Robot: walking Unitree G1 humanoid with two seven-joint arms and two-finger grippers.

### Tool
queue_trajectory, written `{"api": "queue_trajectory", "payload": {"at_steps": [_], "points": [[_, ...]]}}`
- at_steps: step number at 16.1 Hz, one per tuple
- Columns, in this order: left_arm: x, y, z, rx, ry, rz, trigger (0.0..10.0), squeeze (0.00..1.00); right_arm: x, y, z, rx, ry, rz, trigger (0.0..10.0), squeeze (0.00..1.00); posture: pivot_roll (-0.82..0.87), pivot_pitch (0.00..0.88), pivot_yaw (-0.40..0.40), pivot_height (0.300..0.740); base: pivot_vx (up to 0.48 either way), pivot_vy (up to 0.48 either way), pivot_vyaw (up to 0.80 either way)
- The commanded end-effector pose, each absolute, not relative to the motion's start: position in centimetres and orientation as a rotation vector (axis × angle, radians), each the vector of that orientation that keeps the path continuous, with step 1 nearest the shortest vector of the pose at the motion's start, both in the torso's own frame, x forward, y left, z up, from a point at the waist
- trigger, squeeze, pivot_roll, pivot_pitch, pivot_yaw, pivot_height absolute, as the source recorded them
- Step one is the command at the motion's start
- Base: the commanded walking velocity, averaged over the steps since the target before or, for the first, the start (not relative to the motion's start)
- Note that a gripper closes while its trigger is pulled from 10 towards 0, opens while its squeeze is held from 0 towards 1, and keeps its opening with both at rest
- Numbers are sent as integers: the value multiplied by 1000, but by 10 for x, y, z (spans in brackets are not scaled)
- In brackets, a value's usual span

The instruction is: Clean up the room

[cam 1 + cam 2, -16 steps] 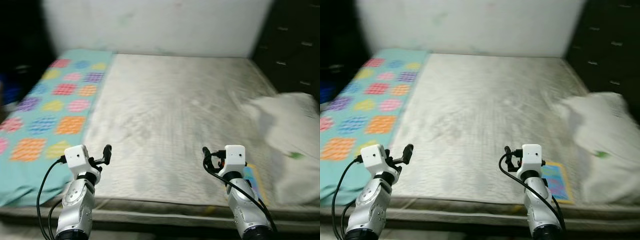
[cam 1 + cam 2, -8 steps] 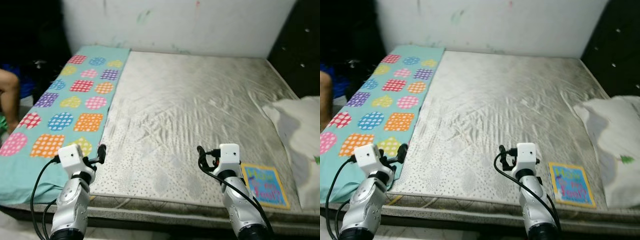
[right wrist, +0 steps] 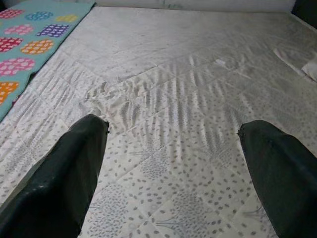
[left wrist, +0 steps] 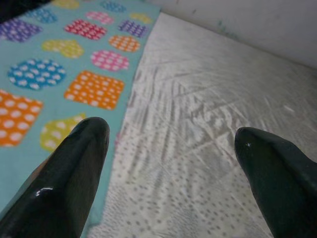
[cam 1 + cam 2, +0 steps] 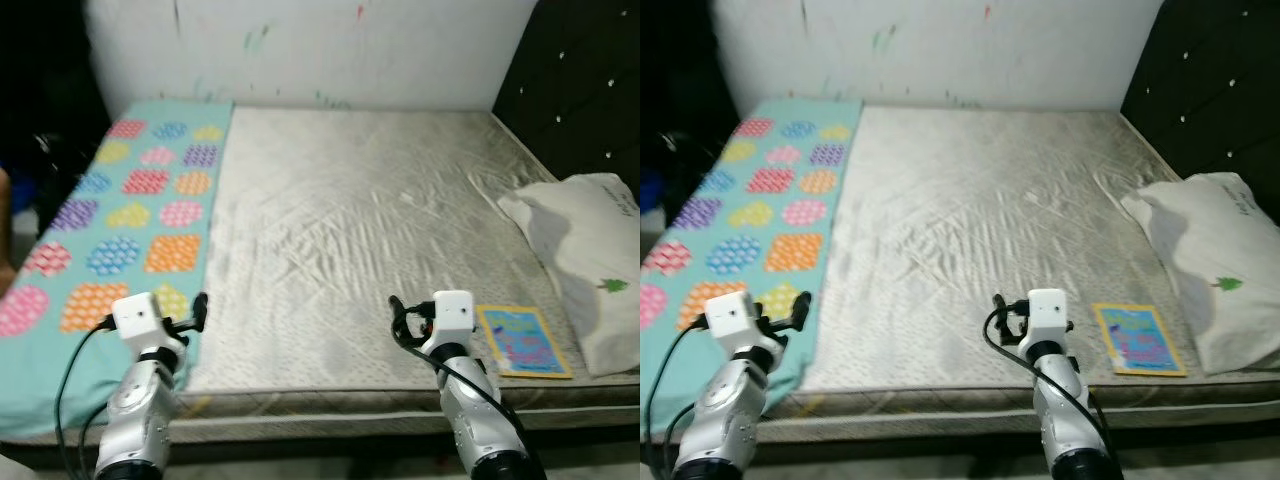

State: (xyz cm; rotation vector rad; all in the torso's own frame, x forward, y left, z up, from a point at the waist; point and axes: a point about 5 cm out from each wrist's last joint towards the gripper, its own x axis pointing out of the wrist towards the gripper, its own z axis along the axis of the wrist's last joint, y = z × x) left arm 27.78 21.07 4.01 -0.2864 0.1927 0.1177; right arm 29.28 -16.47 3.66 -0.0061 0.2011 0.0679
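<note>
Where the bed (image 5: 350, 220) meets the near edge of the head views, both claws hang just over its front border with nothing between their fingers. The left claw (image 4: 171, 163) is spread wide: its two black fingertips (image 4: 74, 163) stand far apart in the left wrist view, over the seam where the quilt (image 5: 130, 200) ends and the bare grey mattress cover begins. The right claw (image 3: 173, 163) is likewise spread wide and empty, poised over the patterned cover near the bed's front middle.

The quilt, teal with coloured dotted patches, runs down the bed's left side from the wall (image 5: 330, 50) to the front edge; its near left corner is cut off by the picture's left edge. A book (image 5: 522, 340) with a blue cover and yellow border lies flat on the bed near the front right corner, just right of the right arm; its title is too small to read. Right of the book a white pillow (image 5: 585, 260) with a small green mark lies on the bed against the dark studded headboard (image 5: 580, 90), and its far side is cut off by the picture's edge. Left of the bed the room is very dark, and little can be made out there.
</note>
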Motion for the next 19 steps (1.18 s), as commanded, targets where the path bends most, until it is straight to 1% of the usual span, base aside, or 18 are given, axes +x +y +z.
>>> {"api": "queue_trajectory", "payload": {"at_steps": [1,8,19], "points": [[279,202,39,-295,202,98,10000,0,292,-173,37,-14,206,46,10000,0,-126,0,0,740,0,405,0],[280,202,42,-310,172,89,10000,0,293,-173,36,-13,213,49,10000,0,-126,0,0,740,0,0,0],[282,201,43,-320,168,88,10000,0,295,-173,36,-11,224,48,10000,0,-128,0,-1,740,287,0,0]]}}
